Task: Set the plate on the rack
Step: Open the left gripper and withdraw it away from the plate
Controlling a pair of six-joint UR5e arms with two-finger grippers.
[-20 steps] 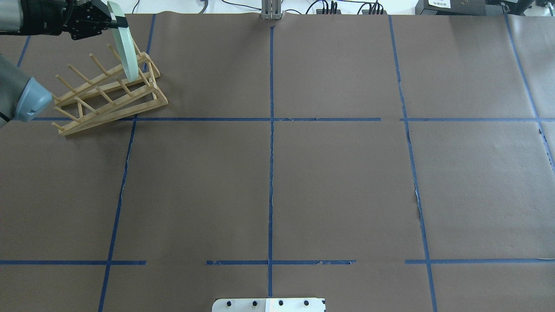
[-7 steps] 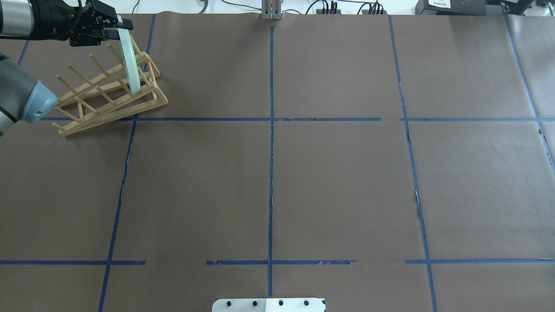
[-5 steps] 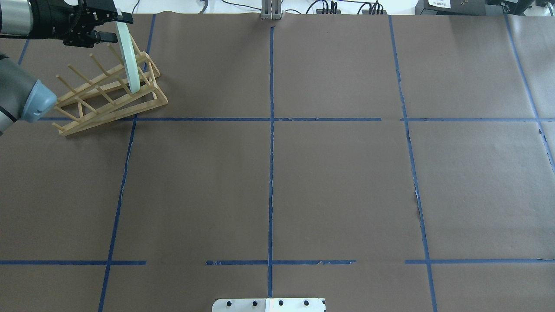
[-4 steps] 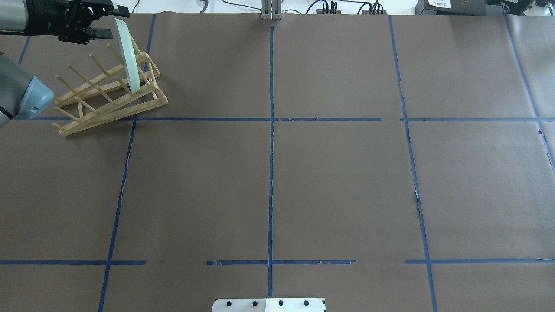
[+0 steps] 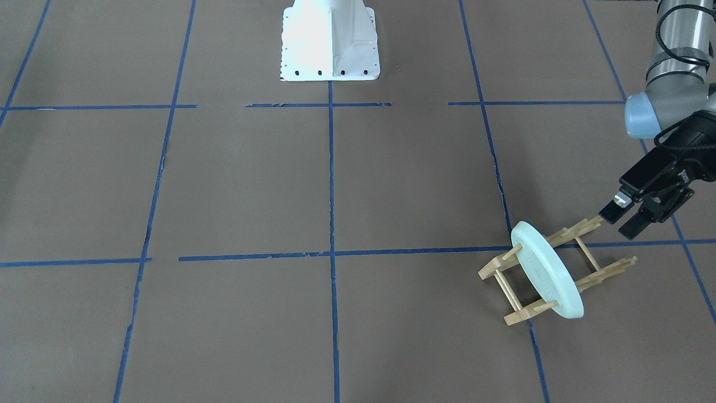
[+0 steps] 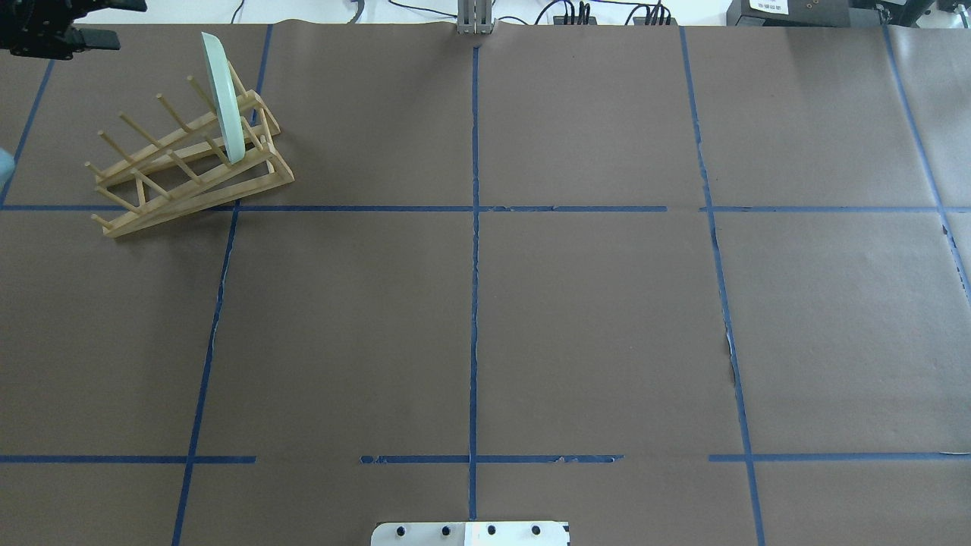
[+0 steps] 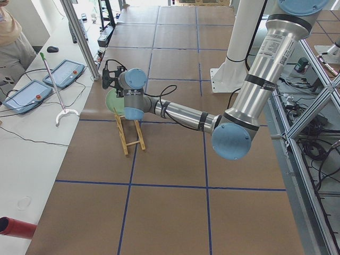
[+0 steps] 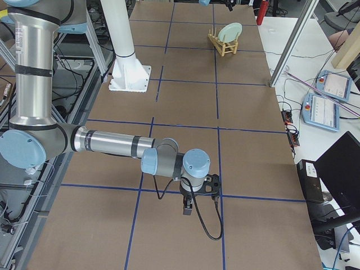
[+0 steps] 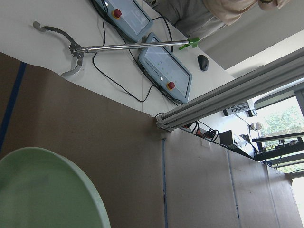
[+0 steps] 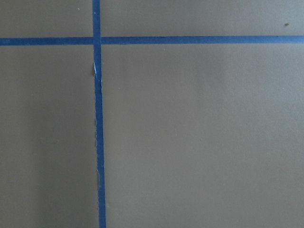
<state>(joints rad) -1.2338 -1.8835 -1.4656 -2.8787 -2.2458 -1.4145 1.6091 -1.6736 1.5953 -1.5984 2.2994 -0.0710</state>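
Observation:
The pale mint-green plate (image 6: 224,98) stands on edge between the pegs at the high end of the light wooden rack (image 6: 182,174), at the far left of the table. It also shows in the front view (image 5: 548,271), on the rack (image 5: 607,270). My left gripper (image 5: 618,222) is open and empty, away from the plate, above the rack's other end. In the overhead view the left gripper (image 6: 112,23) is at the top left corner. The left wrist view shows the plate's rim (image 9: 42,190) below. My right gripper (image 8: 189,208) hangs over bare table; it is open.
The robot's white base (image 5: 330,39) stands at the table's near middle. An aluminium post (image 6: 475,17) stands at the far edge. Beyond that edge lie control pendants (image 9: 164,66) and a grabber tool (image 9: 71,47); a person stands there.
My left gripper lowered the plate into the rack, opened, let go and drew back away from it. The plate stays standing in the rack.

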